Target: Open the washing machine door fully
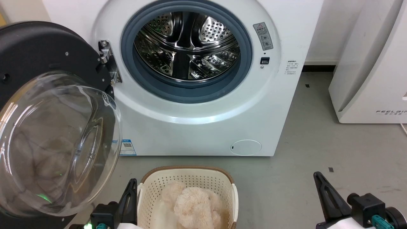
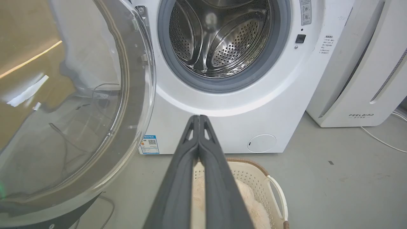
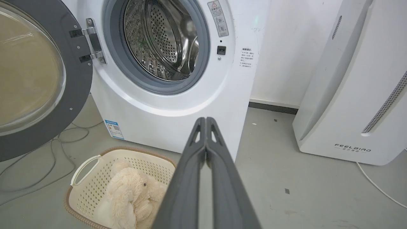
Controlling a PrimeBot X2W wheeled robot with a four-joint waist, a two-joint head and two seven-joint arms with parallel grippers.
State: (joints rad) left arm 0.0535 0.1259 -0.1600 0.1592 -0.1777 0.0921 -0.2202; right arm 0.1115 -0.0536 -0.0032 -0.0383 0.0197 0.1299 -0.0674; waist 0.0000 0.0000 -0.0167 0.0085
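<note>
Washing machine door [image 1: 54, 136] stands open at left of washing machine [image 1: 197, 127], hung on hinge [image 1: 106, 60]; drum [image 1: 187, 47] exposed. I see left gripper [image 2: 199, 119] low beside door's glass bowl, fingers pressed together, empty; contact unclear. Right gripper [image 3: 206, 120] same, over bare floor. Basket [image 1: 187, 173] with plush toy [image 1: 190, 203] between grippers. Door's lower edge cut off.

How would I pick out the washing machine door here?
Find the big white front-loading washing machine with the steel drum. On its left side a metal hinge carries the washing machine door, swung open. It alone is a round black disc with a bulging clear glass bowl, unlike the grey rubber gasket ringing the drum.
</note>
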